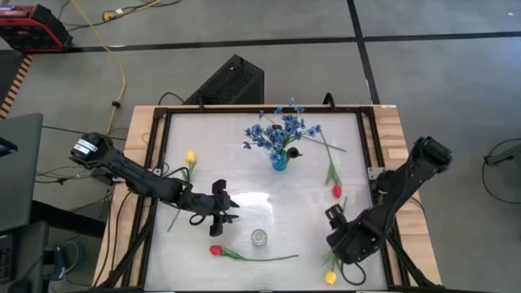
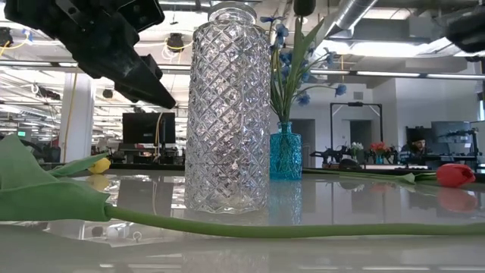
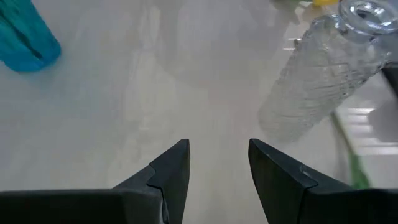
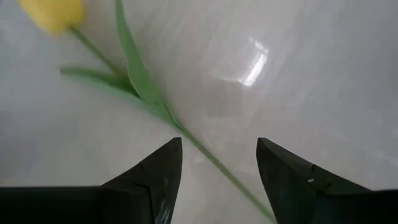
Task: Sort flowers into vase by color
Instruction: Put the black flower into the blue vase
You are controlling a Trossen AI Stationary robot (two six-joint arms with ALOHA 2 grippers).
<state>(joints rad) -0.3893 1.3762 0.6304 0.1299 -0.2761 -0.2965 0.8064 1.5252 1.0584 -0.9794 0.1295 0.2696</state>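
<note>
Flowers lie spread out on the white table (image 1: pixel 244 155). The left gripper (image 1: pixel 229 213) hangs over the table just beside the clear glass vase (image 1: pixel 259 238). Its two fingers (image 3: pixel 171 171) are partly open and hold nothing. The right gripper (image 1: pixel 332 215) is low over the right side of the table. Its fingers (image 4: pixel 158 171) are partly open too and empty, with a green stem (image 4: pixel 205 152) lying on the table between them. That stem belongs to a yellow tulip (image 4: pixel 53 12).

The clear glass vase stands upright and has nothing in it. A red tulip (image 1: pixel 216 251) lies just in front of it, its long stem running past the vase. The small blue vase (image 1: pixel 279 159) farther back holds the blue flowers (image 1: pixel 281 130). Another yellow tulip (image 1: pixel 190 157) lies on the left side. Another red tulip (image 1: pixel 336 190) lies on the right.
</note>
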